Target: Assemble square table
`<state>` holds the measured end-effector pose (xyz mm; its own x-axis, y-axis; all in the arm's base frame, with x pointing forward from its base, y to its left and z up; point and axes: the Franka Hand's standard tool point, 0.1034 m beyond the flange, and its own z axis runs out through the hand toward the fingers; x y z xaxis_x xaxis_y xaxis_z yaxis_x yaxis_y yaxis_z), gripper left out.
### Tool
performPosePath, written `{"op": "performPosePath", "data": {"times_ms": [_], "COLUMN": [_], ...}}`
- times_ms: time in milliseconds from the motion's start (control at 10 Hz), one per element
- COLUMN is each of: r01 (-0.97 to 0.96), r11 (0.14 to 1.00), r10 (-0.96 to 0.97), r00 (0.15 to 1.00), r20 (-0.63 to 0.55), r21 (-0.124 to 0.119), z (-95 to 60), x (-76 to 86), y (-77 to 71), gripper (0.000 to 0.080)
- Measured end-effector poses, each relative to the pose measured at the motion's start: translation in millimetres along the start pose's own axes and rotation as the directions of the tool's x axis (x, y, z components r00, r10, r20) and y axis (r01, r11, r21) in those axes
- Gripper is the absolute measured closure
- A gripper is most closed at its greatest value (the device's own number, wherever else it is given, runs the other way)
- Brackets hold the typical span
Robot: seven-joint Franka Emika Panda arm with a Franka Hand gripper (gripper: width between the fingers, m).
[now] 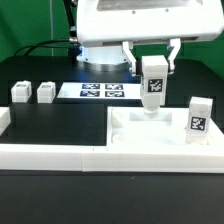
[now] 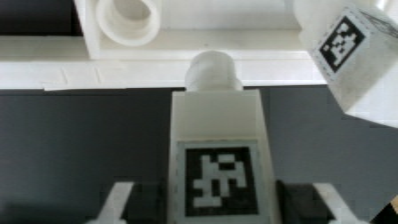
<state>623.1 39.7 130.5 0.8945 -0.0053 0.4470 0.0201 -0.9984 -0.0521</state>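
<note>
White plastic square slab (image 1: 128,141) lies on the black tabletop (image 1: 60,120). One white tagged block leg (image 1: 197,116) stands on it and looks fitted. The tool (image 1: 152,68) clasps a second leg (image 1: 153,92) above it. A third leg (image 1: 20,93) and a fourth leg (image 1: 45,92) wait at the exterior view's left.

My hand (image 1: 152,68) clamps a tagged leg (image 1: 152,90) upright over the square slab (image 1: 128,136); a second leg (image 1: 197,116) stands on it toward the exterior view's right, two loose legs (image 1: 20,93) (image 1: 46,92) far left.
</note>
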Motion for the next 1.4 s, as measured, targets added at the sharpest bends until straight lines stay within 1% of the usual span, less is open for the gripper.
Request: {"op": "performPosePath", "data": {"times_ms": [100,200,300,500,600,800,900,1000,1100,1200,1400], "r01": [-0.001,0.000,0.000,-0.003,-0.009,-0.013,-0.020,-0.015,-0.013,-0.014,-0.013], "r11": [1.000,0.999,0.999,0.997,0.997,0.997,0.997,0.998,0.998,0.998,0.998], "r10": [0.001,-0.002,-0.003,-0.002,0.004,0.008,0.015,0.011,0.010,0.010,0.008], "r00": [1.000,0.998,0.998,0.997,0.998,0.998,0.998,0.998,0.998,0.997,0.997], "r20": [-0.013,-0.068,-0.057,-0.071,-0.066,-0.065,-0.063,-0.063,-0.065,-0.070,-0.075], "r21": [-0.007,-0.041,-0.049,-0.073,-0.075,-0.077,-0.073,-0.065,-0.059,-0.060,-0.061], "z": [-0.6,-2.6,1.9,11.6,15.7,21.8,23.7,24.2,25.3,27.4,29.2], "x": [-0.9,-14.3,-25.8,-31.4,-33.6,-32.1,-32.4,-31.9,-28.1,-24.4,-23.8], "y": [2.3,11.6,15.9,35.4,40.0,43.0,39.0,30.1,25.2,25.3,25.5], "gripper": [0.0509,0.0509,0.0509,0.0509,0.0509,0.0509,0.0509,0.0509,0.0509,0.0509,0.0509]}}
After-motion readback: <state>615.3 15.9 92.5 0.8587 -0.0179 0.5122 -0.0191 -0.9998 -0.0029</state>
